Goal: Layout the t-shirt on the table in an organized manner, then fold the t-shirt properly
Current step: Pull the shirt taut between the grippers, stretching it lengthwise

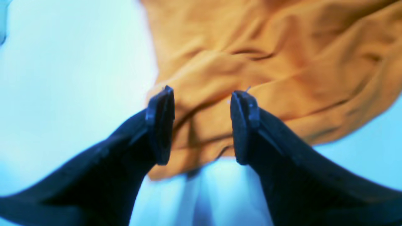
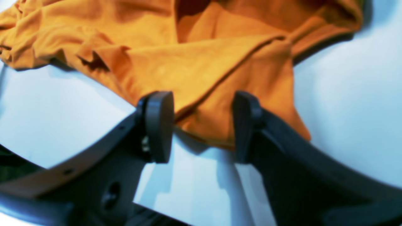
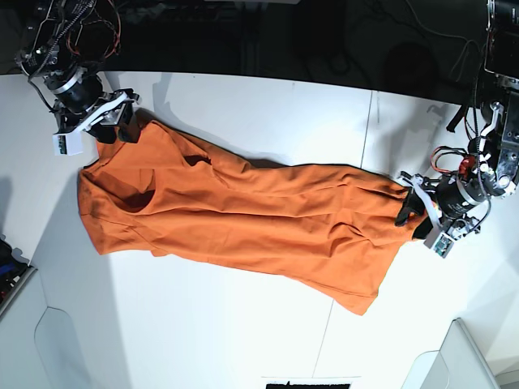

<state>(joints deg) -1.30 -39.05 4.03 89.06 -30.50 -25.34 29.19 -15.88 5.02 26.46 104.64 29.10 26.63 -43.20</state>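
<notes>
My left gripper and right gripper both gape open, gripping nothing, each poised at an opposite end of the orange t-shirt lying stretched but rumpled across the table. If I close now, my fingers will shut on air above the t-shirt rather than flattening the wrinkles.

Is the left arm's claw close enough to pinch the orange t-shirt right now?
No, not yet. The left gripper is open, above the t-shirt's end, with rumpled cloth still well below its fingers. Nothing on the table blocks it.
</notes>
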